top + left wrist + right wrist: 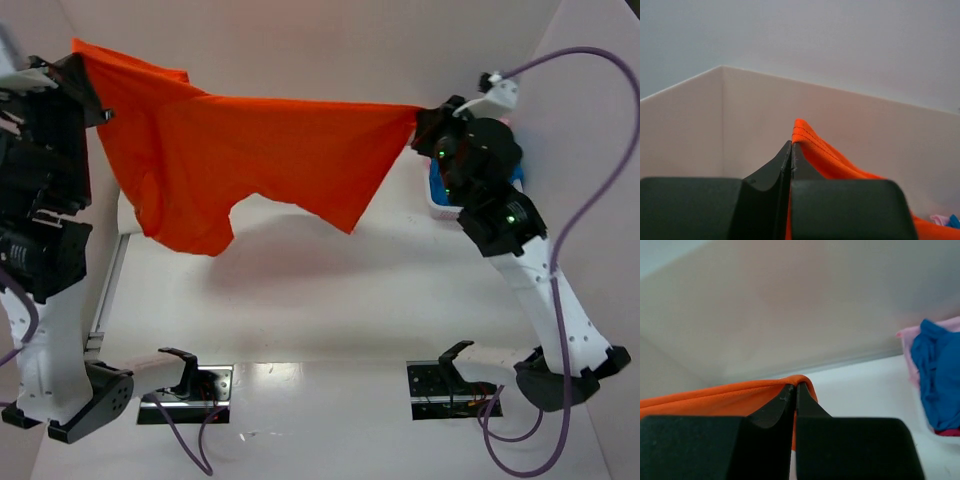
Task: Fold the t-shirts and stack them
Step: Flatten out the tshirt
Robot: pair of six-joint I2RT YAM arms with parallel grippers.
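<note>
At the far left the left hand [82,62] is pinched fully together on one corner of the orange t-shirt [250,150], held high above the table [330,300]. Its wrist view shows the two dark fingers [782,162] meeting, with a stitched orange hem [825,155] poking up past their tips. Much of the left arm is cut off by the edge of the overhead view. The shirt hangs stretched in the air between the two hands, its top edge nearly taut. The body droops lower toward the left with a curved edge dangling, and it casts a shadow on the table without touching it. At the right the right hand [424,118] is likewise clamped shut on the opposite corner. Its own camera shows the fingers [782,402] closed with orange cloth [715,400] wrapped over the tips and running off to the left. Behind the right arm a white basket [443,208] is mostly hidden, showing only a bit of rim and a patch of the blue t-shirt [436,180]. In the right wrist view that blue t-shirt [937,375] lies bunched against pale pink cloth [907,340], both cut off by the frame edge, and what garment the pink is cannot be made out
</note>
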